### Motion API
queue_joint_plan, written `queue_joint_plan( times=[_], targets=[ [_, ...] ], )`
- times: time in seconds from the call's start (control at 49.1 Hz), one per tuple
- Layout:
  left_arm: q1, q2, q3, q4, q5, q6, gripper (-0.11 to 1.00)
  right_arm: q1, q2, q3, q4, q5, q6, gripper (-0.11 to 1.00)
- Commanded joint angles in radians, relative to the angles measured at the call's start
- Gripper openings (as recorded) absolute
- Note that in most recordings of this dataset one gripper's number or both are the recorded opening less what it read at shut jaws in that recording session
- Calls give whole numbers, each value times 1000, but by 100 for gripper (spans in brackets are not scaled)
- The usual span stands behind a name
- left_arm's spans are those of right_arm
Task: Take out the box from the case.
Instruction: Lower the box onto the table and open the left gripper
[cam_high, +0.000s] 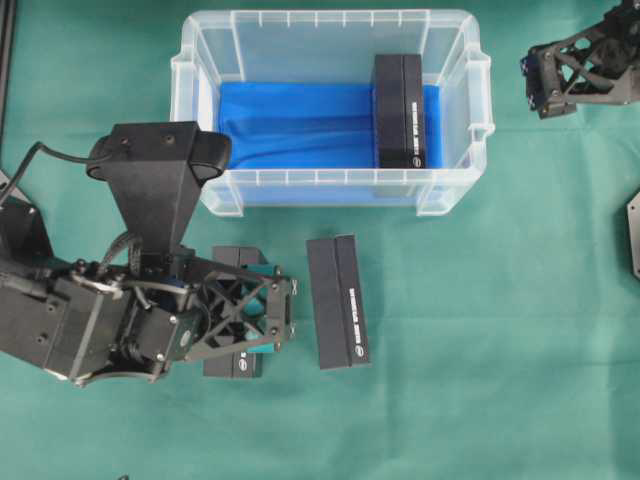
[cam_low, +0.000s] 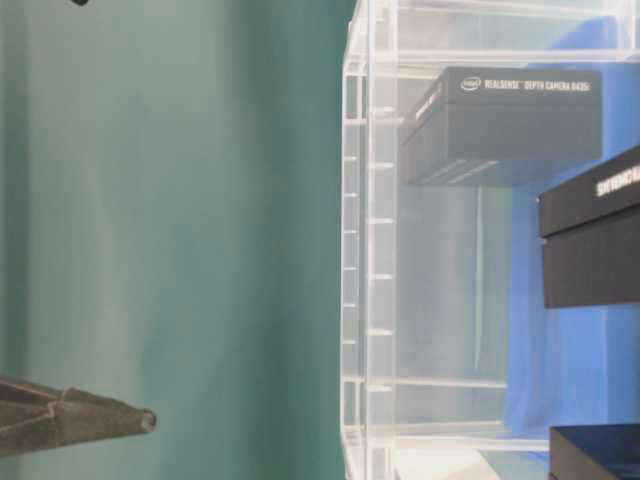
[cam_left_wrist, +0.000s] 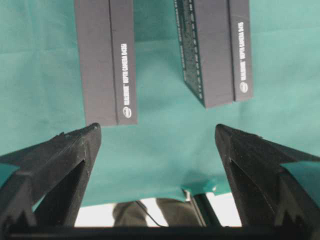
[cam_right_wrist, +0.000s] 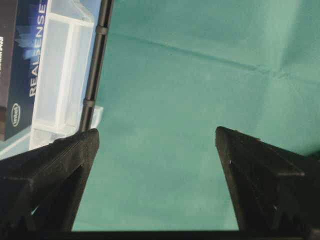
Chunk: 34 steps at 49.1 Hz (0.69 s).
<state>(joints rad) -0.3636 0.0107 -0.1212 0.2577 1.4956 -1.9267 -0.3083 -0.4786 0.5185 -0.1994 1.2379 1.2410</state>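
The case (cam_high: 195, 150) is a clear plastic bin with a blue cloth (cam_high: 290, 120) on its bottom. One black box (cam_high: 400, 110) lies inside it at the right end. Two more black boxes lie on the green table in front of it: one in the open (cam_high: 338, 302), and one (cam_high: 232, 257) partly hidden under my left gripper. My left gripper (cam_high: 285, 312) is open and empty above the table. In the left wrist view (cam_left_wrist: 157, 132) both outside boxes (cam_left_wrist: 105, 60) (cam_left_wrist: 215, 50) lie just ahead of it. My right gripper (cam_high: 533, 85) is open and empty, right of the case.
The right wrist view shows the case's rim (cam_right_wrist: 60, 75) and a box label (cam_right_wrist: 20, 65) at the left of my open right gripper (cam_right_wrist: 157, 135). The table-level view shows the case wall (cam_low: 370, 250) with the box (cam_low: 510, 120) behind it. The table's edge (cam_left_wrist: 150, 202) lies behind my left gripper.
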Motion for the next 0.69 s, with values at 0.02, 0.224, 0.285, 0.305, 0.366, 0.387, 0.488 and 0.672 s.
queue_joint_plan(
  times=[0.02,0.224,0.285,0.305,0.366,0.387,0.488,0.672],
  targets=[
    [-5,-31,-8,3,3,0,98,2,-11,-12,2,-5,2,93],
    [-41,-78,57,3,8,-29,98,3,-17,-11,2,-2,3,93],
    [-58,-101,84,3,12,-48,98,2,-20,-11,2,-2,3,93],
    [-64,-110,95,3,14,-55,98,3,-20,-11,2,-2,3,93],
    [-91,-144,132,3,23,-78,98,3,-21,-11,2,-2,3,93],
    [-97,-155,143,3,26,-87,98,2,-21,-11,2,-2,3,93],
    [-135,-209,206,3,46,-130,98,3,-21,-11,2,-2,3,93],
    [-198,-316,319,-5,61,-209,98,2,-21,-11,2,0,3,93]
  ],
)
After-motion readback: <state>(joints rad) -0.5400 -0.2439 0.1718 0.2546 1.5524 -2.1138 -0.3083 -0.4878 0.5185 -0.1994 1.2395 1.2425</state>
